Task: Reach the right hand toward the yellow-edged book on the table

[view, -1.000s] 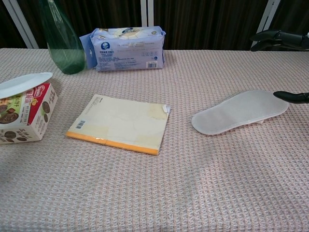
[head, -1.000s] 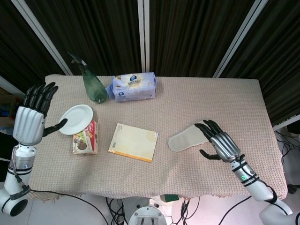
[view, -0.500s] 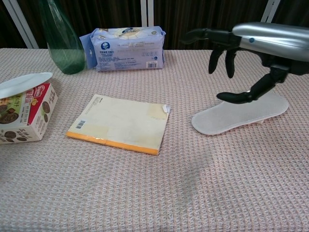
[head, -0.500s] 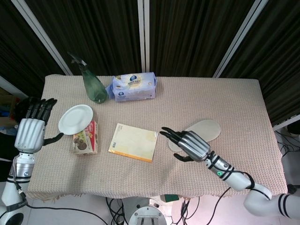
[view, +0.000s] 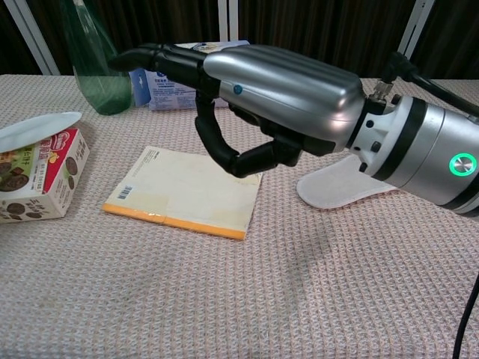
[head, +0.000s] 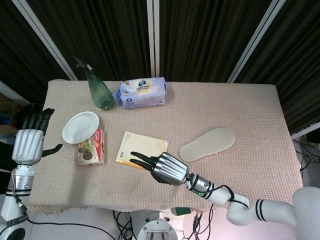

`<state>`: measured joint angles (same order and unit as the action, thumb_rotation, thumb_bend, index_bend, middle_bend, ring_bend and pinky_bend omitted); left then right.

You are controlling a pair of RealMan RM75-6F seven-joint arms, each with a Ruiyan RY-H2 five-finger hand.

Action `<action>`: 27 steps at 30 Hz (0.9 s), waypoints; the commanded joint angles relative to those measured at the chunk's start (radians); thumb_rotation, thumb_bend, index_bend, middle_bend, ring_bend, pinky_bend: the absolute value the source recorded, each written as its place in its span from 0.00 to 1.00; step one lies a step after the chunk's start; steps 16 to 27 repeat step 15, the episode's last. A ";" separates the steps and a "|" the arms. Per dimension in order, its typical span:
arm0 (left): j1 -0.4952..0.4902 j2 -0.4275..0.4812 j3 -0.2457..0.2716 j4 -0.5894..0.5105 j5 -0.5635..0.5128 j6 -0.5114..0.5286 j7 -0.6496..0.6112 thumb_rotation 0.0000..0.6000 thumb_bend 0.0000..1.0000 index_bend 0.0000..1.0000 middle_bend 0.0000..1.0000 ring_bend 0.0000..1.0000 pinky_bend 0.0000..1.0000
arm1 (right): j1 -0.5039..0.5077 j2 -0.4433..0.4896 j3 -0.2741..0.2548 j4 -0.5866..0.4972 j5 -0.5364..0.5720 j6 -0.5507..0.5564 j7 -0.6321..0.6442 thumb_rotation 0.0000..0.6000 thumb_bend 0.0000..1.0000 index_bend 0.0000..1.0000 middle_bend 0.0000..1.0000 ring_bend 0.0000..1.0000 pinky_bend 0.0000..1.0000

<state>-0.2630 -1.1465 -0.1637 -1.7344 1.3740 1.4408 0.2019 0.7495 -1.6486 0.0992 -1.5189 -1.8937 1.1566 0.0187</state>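
Two risks noted at this point. First: the right hand (head: 162, 168) hangs over the near edge of the yellow-edged book (head: 142, 151), fingers spread and extended, grasping nothing; no fingertip touches the cover. If it drops with the fingers this flat, they would likely push the book across the woven cloth toward the snack box (head: 91, 147) rather than settle on it. Second: the forearm comes in well above the table from the right, passing near the white insole (head: 207, 144) — a sideways correction lower down could drag or flip that light piece.

The book lies flat, centre-left on the table (head: 260, 115), orange spine toward the robot, one corner slightly curled.

Surroundings:
- snack box just left of the book, with a white plate (head: 80, 127) resting partly on it;
- green spray bottle (head: 99, 90) and tissue pack (head: 143, 92) at the far edge, well apart from the book;
- left hand (head: 29, 141) raised off the left table edge, fingers apart, holding nothing.

Nothing stands between the right hand and the book — the path is direct.
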 commanded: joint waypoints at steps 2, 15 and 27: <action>-0.001 0.013 0.010 -0.018 -0.053 -0.049 0.030 1.00 0.00 0.08 0.09 0.07 0.09 | -0.006 -0.078 -0.024 0.081 -0.035 0.078 -0.004 1.00 0.94 0.00 0.00 0.53 0.94; -0.008 0.012 0.011 -0.019 -0.072 -0.068 0.030 1.00 0.00 0.08 0.09 0.07 0.09 | 0.020 -0.123 -0.058 0.121 -0.040 0.099 0.013 1.00 0.95 0.00 0.00 0.53 0.93; -0.008 0.012 0.011 -0.019 -0.072 -0.068 0.030 1.00 0.00 0.08 0.09 0.07 0.09 | 0.020 -0.123 -0.058 0.121 -0.040 0.099 0.013 1.00 0.95 0.00 0.00 0.53 0.93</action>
